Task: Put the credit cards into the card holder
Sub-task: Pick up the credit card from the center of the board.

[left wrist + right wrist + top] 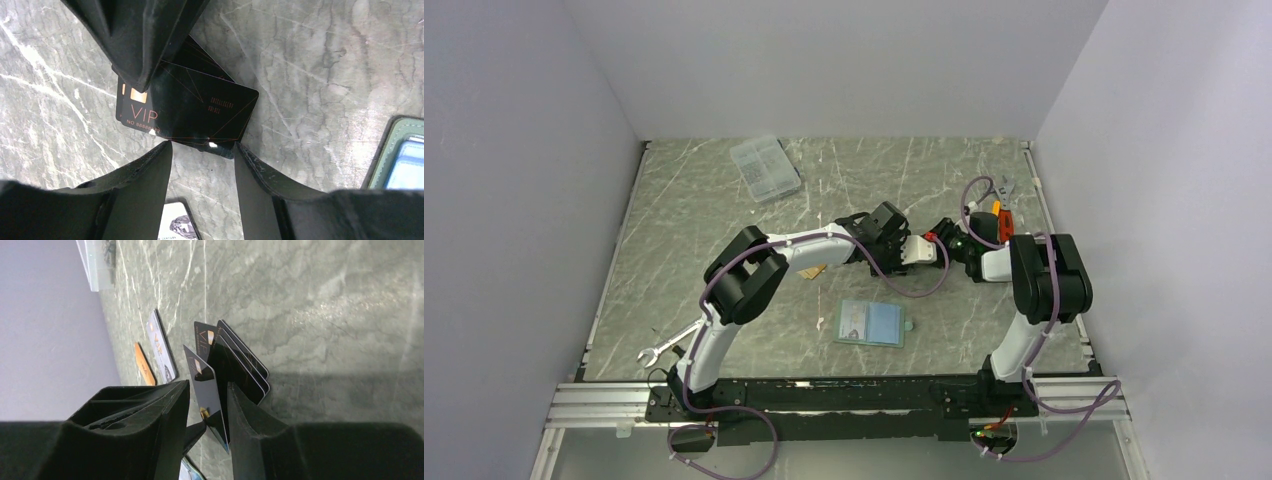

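- Grey-green folding card holder [874,322] lies open, light blue inside up, on the grey marbled counter [704,210] near the arm bases.
- Left wrist: the left pincer [202,145] is spread, with black plastic VIP cards [200,110] just beyond its tips.
- Right wrist: the right pincer [207,384] straddles one black card [202,377]; I cannot tell whether it pinches it.

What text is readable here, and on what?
"VIP": on the black card, left wrist view.
"NO 8...": on the line below it; the further digits are unclear.
Small orange print mid-card: too small to read.
Silvery card and card holder: marks unreadable.
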`<state>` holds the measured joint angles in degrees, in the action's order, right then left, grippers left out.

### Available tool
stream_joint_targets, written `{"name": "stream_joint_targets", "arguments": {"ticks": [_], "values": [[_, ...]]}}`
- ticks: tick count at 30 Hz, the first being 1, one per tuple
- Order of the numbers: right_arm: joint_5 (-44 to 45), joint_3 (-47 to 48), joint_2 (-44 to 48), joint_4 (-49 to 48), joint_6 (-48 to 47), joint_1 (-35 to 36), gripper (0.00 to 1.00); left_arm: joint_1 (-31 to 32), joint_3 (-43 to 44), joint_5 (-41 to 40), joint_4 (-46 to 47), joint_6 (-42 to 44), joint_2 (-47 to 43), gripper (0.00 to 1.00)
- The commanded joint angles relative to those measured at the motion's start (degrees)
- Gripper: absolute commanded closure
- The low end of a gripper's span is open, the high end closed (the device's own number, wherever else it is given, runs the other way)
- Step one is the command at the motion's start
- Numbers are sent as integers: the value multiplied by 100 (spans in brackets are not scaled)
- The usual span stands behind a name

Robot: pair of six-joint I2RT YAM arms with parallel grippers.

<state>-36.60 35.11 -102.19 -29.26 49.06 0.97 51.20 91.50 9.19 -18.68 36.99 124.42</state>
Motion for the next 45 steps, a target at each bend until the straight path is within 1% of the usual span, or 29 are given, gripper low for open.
{"name": "stream_joint_targets", "arguments": {"ticks": [1,6,11,17,20,21,23,25,26,28,30,32,35,37,40,41,42,44,45], "values": [[9,114,-214,-377,-64,26,63,-29,-186,-96,-304,158,23,46],[-108,2,-255,-580,30,73,63,-31,-179,-84,-302,183,47,47],[-304,-136,-333,-921,198,149,69,-28,-151,-84,-319,203,56,47],[-336,-206,-399,-1108,329,218,83,-30,-101,-49,-374,136,37,47],[-303,-213,-304,-1083,358,223,94,-71,31,27,-507,50,-22,47],[-283,-204,-235,-1035,357,225,98,-99,91,75,-576,0,-64,46],[-238,-197,-56,-906,334,220,100,-170,244,223,-758,-156,-175,43],[-194,-184,177,-748,303,226,100,-290,400,406,-1016,-356,-328,35],[-168,-181,311,-667,290,227,100,-358,456,548,-1097,-457,-434,30],[-146,-177,571,-493,272,228,100,-510,534,781,-1270,-694,-674,17],[-141,-157,897,-270,231,235,100,-694,565,1088,-1417,-950,-1012,7],[-79,-162,1204,-16,152,258,100,-880,559,1392,-1589,-1212,-1320,2],[-86,-177,1653,281,79,318,100,-1030,337,1759,-1601,-1579,-1801,1],[-153,-212,1988,445,28,422,100,-1142,154,2180,-1528,-1952,-2094,0],[-231,-330,2653,715,-73,621,100,-1432,112,3250,-1599,-2583,-2343,1],[-237,-391,2941,772,-67,687,100,-1566,65,3736,-1604,-2783,-2396,1],[-235,-445,3235,813,-49,752,100,-1695,-47,4399,-1485,-2987,-2441,1],[-212,-482,3855,967,-29,917,100,-1891,-391,4974,-1090,-3549,-2586,1],[-183,-473,4005,1087,-30,994,100,-1952,-534,5089,-928,-3829,-2665,1]]}}
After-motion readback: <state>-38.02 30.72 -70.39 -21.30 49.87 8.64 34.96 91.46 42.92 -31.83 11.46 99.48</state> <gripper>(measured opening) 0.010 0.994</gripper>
